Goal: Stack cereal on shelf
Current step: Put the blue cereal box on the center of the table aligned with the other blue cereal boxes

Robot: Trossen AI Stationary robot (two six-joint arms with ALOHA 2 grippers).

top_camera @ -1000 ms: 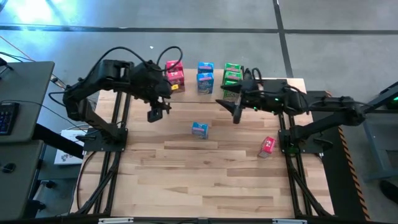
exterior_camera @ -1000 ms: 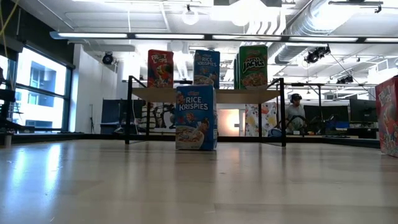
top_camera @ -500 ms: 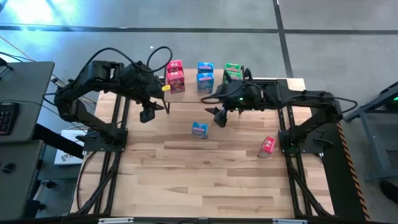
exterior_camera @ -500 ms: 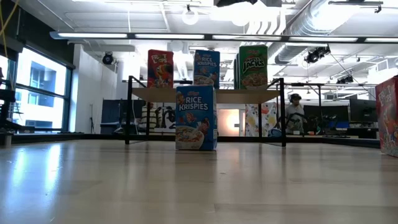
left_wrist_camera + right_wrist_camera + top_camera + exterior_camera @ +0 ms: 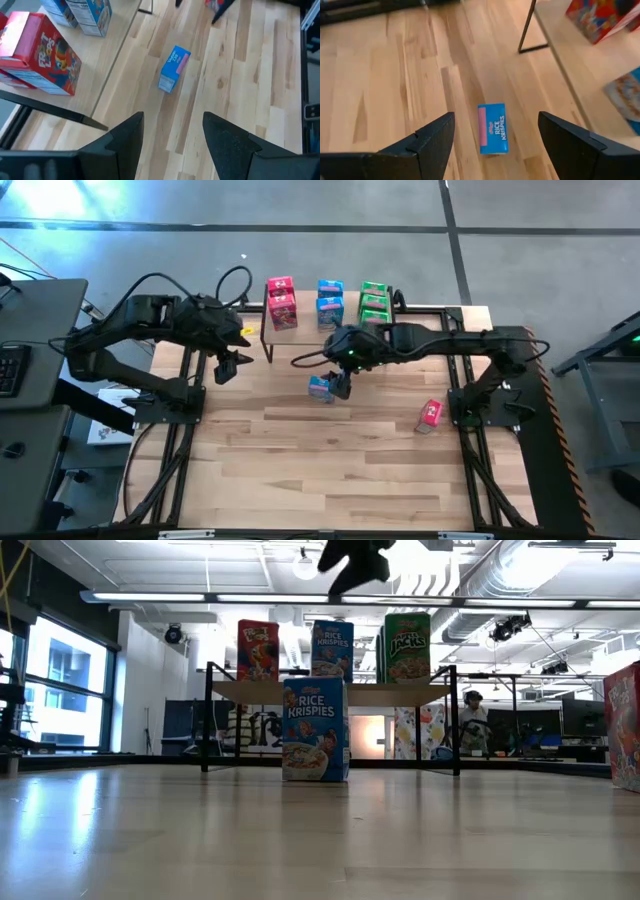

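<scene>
Right gripper point(image 5: 341, 384) spread wide above upright blue box point(image 5: 320, 387), left gripper point(image 5: 223, 369) parted, empty.

Right claw point(image 5: 341, 386) spread, left claw point(image 5: 224, 369) parted

We read "RICE KRISPIES" on the small blue cardboard box point(image 5: 315, 729) before the light-wood shelf point(image 5: 330, 692), again on the blue box point(image 5: 332, 649) atop it, and "JACKS" on the green box point(image 5: 407, 647) beside.
</scene>
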